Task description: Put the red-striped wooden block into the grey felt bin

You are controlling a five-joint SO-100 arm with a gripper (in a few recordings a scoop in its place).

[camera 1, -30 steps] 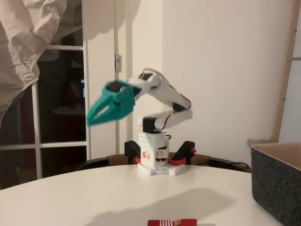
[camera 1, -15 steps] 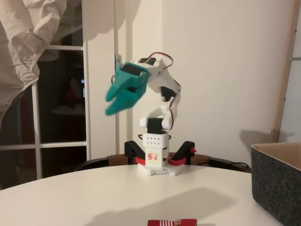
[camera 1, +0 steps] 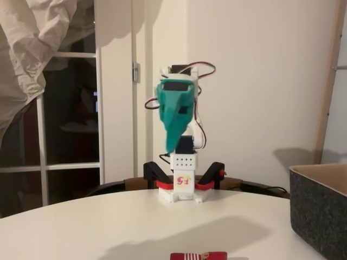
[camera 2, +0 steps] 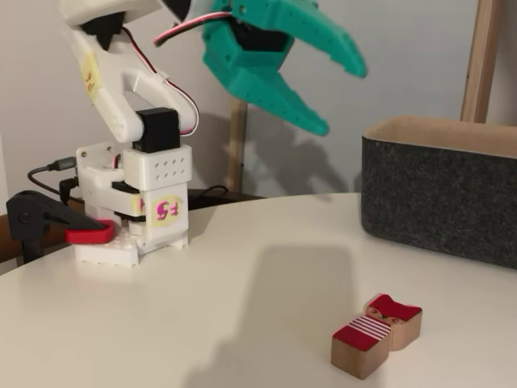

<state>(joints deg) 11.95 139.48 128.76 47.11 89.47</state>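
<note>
**Tool up in the air, fingers apart, block lying free on the desk**

Fixed view facing the arm: teal tool points down and toward the camera, high above the white desk, blurred. From this angle I can't tell the finger gap. White arm base sits at the far edge of the desk, with red and black clamps either side. Red-striped wooden block lies at the near edge of the desk, cut off by the bottom of the frame, well apart from the tool. Grey felt bin stands at the right edge of the desk, partly out of frame.

Fixed view from the side: tool is raised well clear of the desk, fingers spread wide, nothing between them. Upper finger reaches out toward the bin, lower finger angles down. Block lies flat near the front edge, striped patch facing up, apart from everything. Bin stands upright behind the block toward the right edge, tan inside showing at the rim. Base is at the left edge.
</note>
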